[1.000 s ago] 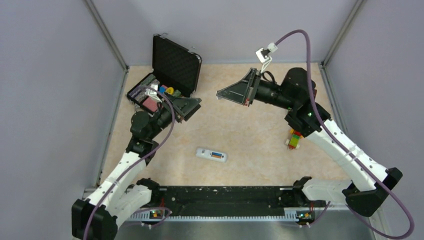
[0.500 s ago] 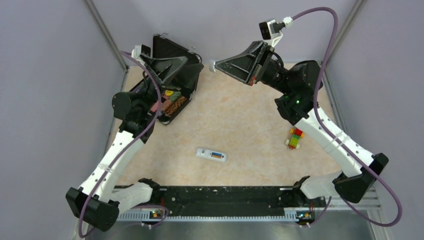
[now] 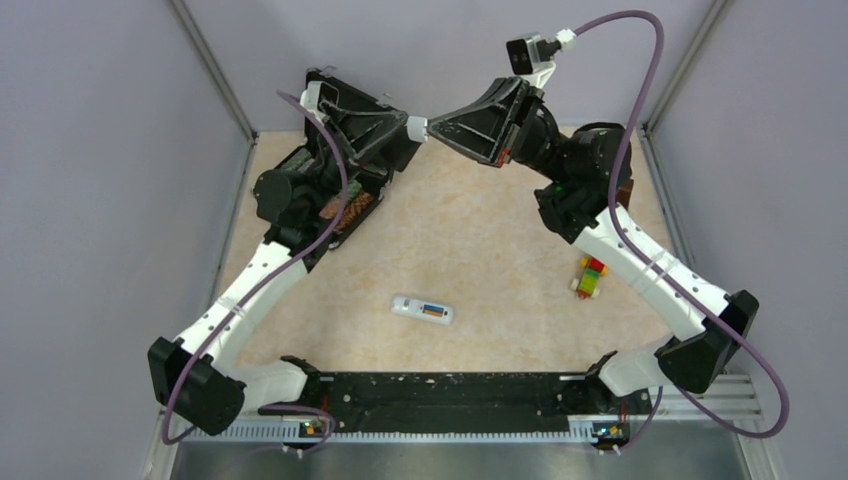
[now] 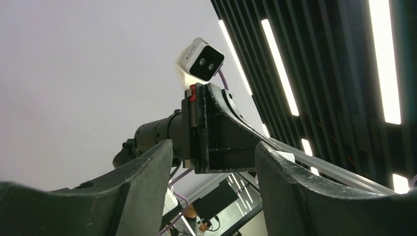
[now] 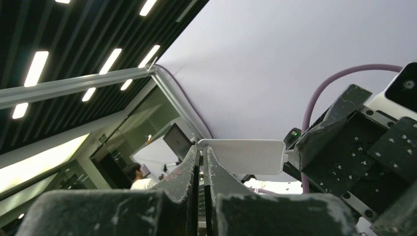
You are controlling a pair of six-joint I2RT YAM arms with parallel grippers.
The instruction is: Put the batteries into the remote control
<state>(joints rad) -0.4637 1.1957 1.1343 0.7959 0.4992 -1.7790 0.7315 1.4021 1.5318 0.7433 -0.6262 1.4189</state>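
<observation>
from above, both arms are seen raised over the far tabletop [image 3: 480,250], tips meeting. the left claw [image 3: 408,127] is held apart; the right claw [image 3: 433,128] is clamped on a small white flat cover piece [image 3: 417,127]. the remote control [image 3: 408,306] lies flat near the tabletop's front middle, with the batteries [image 3: 433,311], orange and blue, seen in its slot. a toy block train [image 3: 590,277] lies to its right, and an open black case [image 3: 368,200] stands far left.

in the left wrist view, the right arm is framed by spread fingers [image 4: 147,182].

in the right wrist view, the cover piece is pinched at its edge by closed fingers [image 5: 187,172].
</observation>
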